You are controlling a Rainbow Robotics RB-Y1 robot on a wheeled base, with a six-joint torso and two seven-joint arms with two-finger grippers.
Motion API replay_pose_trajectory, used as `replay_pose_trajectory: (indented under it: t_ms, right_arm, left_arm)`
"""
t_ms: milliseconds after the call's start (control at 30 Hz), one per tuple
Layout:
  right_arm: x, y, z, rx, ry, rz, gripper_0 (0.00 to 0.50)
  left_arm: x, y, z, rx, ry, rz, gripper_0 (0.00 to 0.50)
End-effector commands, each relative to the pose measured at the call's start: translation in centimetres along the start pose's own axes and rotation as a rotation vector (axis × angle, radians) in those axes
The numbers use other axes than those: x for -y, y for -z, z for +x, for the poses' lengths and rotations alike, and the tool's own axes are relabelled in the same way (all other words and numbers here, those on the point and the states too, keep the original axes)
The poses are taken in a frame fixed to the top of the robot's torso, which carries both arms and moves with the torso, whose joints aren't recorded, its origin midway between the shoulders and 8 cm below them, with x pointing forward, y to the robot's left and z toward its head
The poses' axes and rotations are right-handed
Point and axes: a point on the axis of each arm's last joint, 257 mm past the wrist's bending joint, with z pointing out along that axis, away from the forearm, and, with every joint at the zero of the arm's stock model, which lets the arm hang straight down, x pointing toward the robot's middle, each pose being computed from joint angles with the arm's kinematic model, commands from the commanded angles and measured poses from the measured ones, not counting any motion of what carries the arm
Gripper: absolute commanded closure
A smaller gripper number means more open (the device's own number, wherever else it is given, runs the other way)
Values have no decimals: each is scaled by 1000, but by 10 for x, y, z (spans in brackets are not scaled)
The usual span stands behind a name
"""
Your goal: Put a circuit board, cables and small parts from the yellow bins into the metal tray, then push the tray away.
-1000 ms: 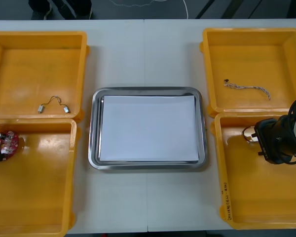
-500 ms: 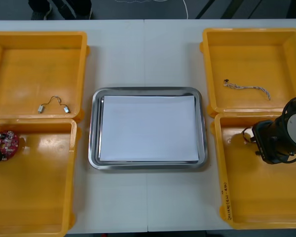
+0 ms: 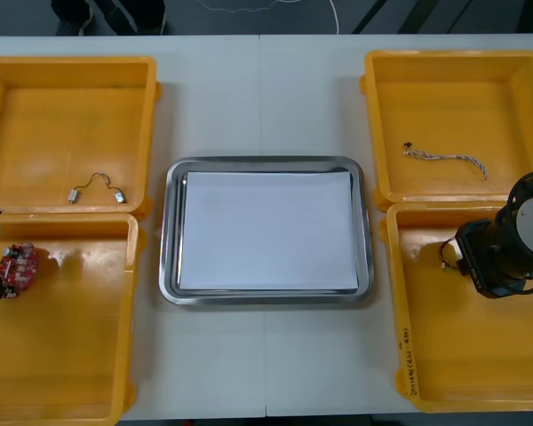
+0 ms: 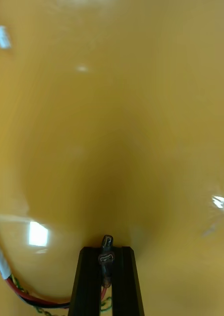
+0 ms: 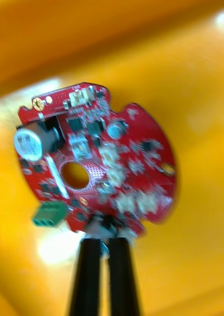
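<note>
Gripping circuit board (image 5: 97, 158), left claw (image 5: 104, 241), right claw (image 4: 107, 254) pinching cable (image 4: 106, 243), metal tray (image 3: 171, 231) between.

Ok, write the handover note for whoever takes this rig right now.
Left end effector: shut on the edge of the red circuit board, at the near left bin.
Right end effector: shut on a cable, in the near right bin.
Far left bin: short cable with a connector at each end. Far right bin: twisted cable.
Metal tray: white inside, nothing placed yet.
To do: load board, cables, parts; push tray away.
</note>
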Motion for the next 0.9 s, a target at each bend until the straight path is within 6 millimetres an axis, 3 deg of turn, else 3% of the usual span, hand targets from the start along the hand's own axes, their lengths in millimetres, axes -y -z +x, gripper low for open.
replay_pose_trajectory:
  t_ms: [33,233,467,500,533,567,600,733,900]
  right_arm:
    - [5,10,-5,4,-26,36,500]
    - [31,28,-11,12,-2,102,500]
    - [72,51,-7,-12,42,144,500]
    - [79,54,-6,-14,44,144,500]
    - [85,58,-7,-11,40,138,500]
    - [89,60,-7,-11,42,138,500]
    - [97,63,-7,-6,45,142,500]
    - [128,71,-10,8,45,179,500]
    - [147,75,-19,40,54,193,500]
  left_arm:
    - [13,15,15,-3,-45,-11,500]
    - [26,19,29,-25,-45,-18,500]
    - [30,21,32,-26,-54,-20,487]
    - [30,22,30,-23,-56,-21,408]
    - [29,23,28,-19,-57,-22,156]
    - [29,23,27,-17,-56,-21,46]
    - [28,24,26,-14,-56,-26,0]
    - [26,26,20,-2,-53,-28,0]
    - [21,33,13,-13,-45,-29,0]
